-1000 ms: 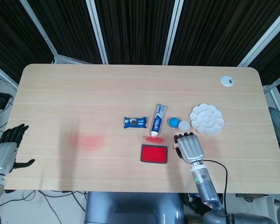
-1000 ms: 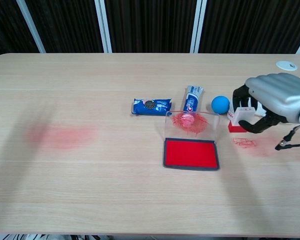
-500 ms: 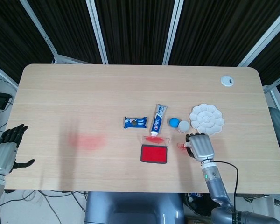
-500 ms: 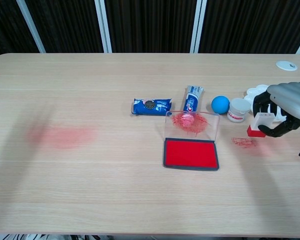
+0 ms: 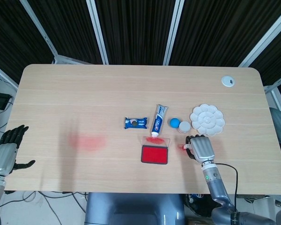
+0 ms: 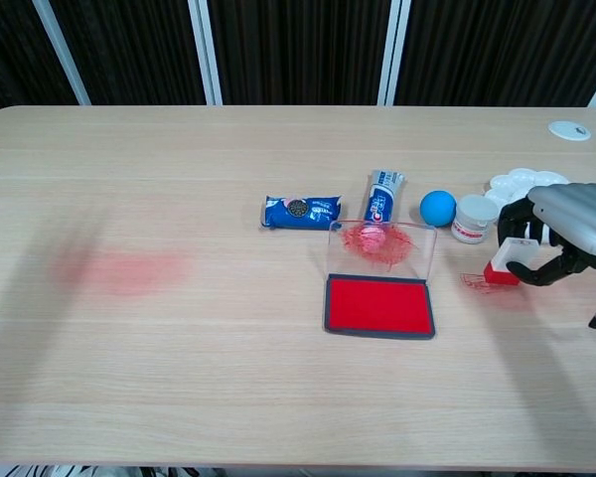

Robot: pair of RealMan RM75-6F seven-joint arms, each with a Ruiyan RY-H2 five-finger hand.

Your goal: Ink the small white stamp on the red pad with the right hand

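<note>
Dark slatted panels back the wooden tabletop [image 6: 179, 338], where the right hand [image 6: 566, 234] grasps the small white stamp [image 6: 507, 260] near the right edge, beside the open red ink pad [image 6: 379, 305]; the stamp likely needs lowering onto the tabletop.

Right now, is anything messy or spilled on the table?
Yes. A red ink smear stains the wood far left of the red pad, and smaller red marks sit beside the stamp in the right hand. The pad's clear lid is smudged red too.
</note>
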